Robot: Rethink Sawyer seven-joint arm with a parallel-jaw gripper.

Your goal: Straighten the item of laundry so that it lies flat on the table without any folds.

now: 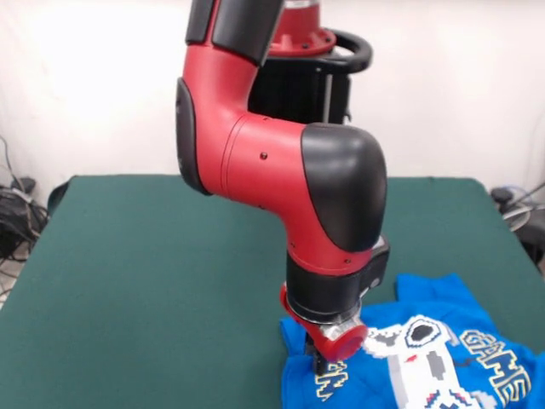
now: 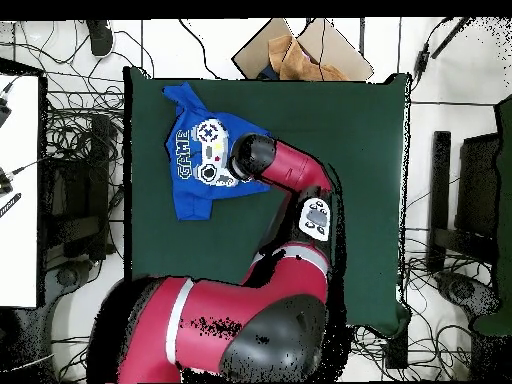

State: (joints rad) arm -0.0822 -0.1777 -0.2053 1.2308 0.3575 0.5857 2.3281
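Note:
The item of laundry (image 1: pixel 443 358) is a bright blue T-shirt with a white controller print. It lies rumpled at the near right corner of the green table (image 1: pixel 153 256), print side up. Its left edge is mostly flat, with a small fold near my gripper. My gripper (image 1: pixel 319 365) is down on that left edge, mostly hidden beneath the red wrist. In the overhead view the shirt (image 2: pixel 200 150) sits near the table's (image 2: pixel 350 130) upper left corner. There the arm's black end (image 2: pixel 252 157) covers the shirt's right edge and hides the gripper.
Brown cardboard (image 2: pixel 300 55) lies just past the table's top edge in the overhead view. Cables (image 2: pixel 80 150) crowd the floor on the left beside a white desk (image 2: pixel 18 190). My arm crosses the table's middle.

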